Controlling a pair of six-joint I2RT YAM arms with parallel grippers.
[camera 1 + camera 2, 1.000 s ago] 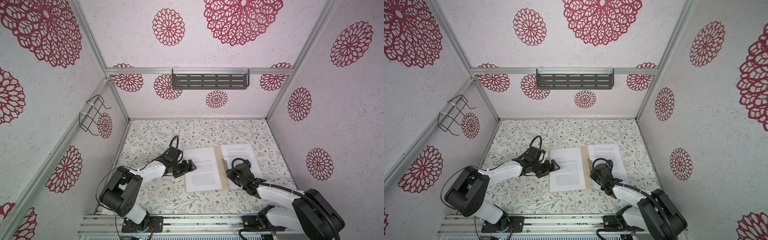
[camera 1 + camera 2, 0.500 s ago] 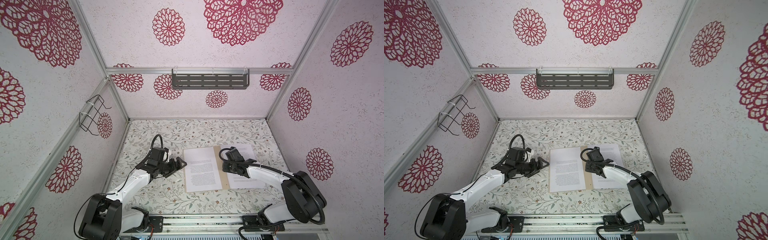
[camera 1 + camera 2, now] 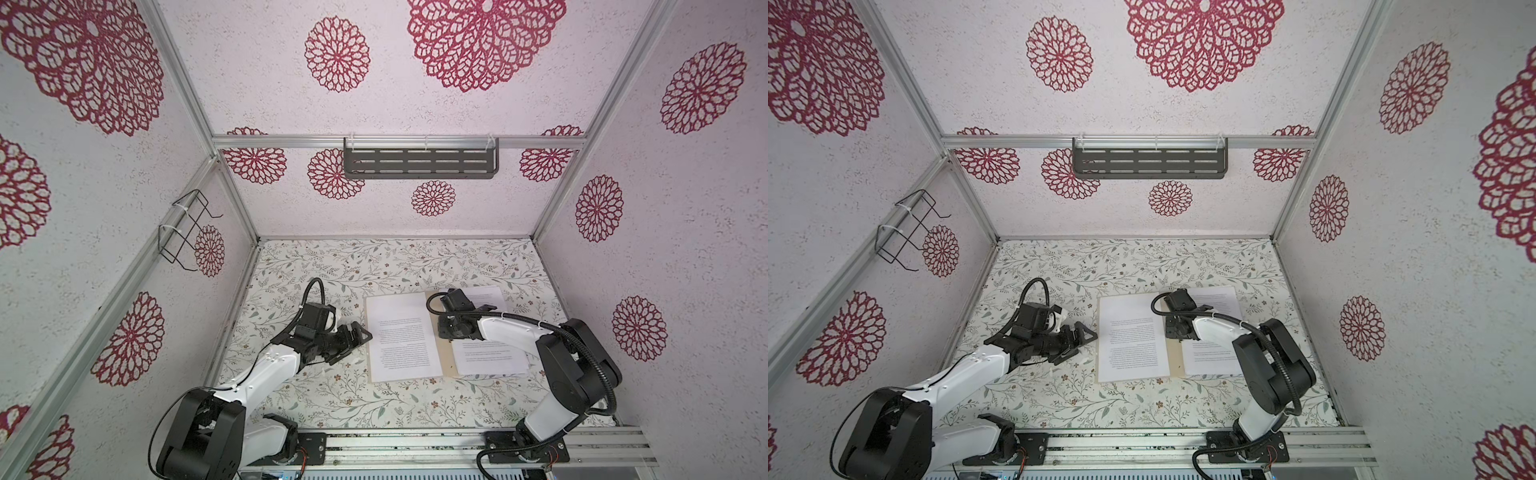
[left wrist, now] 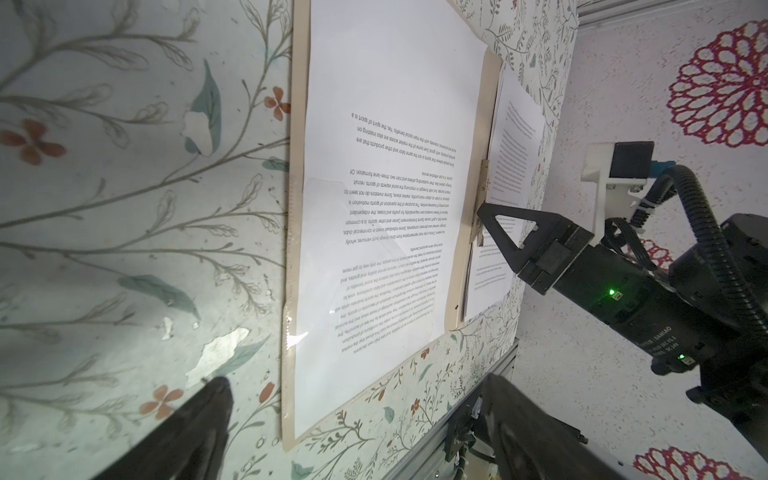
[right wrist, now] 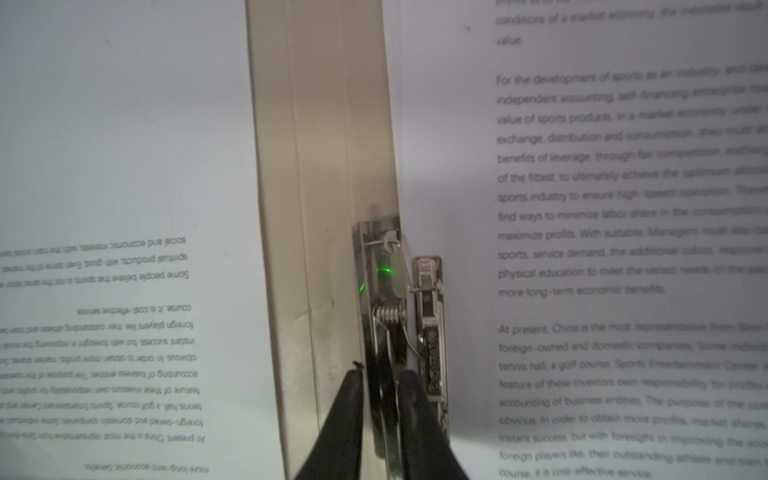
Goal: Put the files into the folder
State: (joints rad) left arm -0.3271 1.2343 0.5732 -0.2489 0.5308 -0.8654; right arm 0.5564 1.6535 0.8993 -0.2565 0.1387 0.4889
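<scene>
Right claw (image 5: 382, 370) has swung up the spine and squeezed down since a second ago, while the left claw (image 3: 358, 343) has eased back off the folder's edge and now hangs wide open just beside it, holding nothing. And there's the folder (image 3: 445, 366), lying open on the worktop, nearer the right edge than the left, files (image 3: 401, 336) spread over both flaps: one white lot on the left flap, a thicker lot on the right flap butting against the metal clip (image 5: 388, 291). That right claw is narrow now, pads (image 5: 349, 407) either side of the clip's lever and, it seems, pinching it, though the close view is too blurred to be sure of the bite. Danger from here: sprung steel and slim pads, so the lever could snap free; and with nothing pinning the light folder, a pull could drag it, spilling the loose sheets.
</scene>
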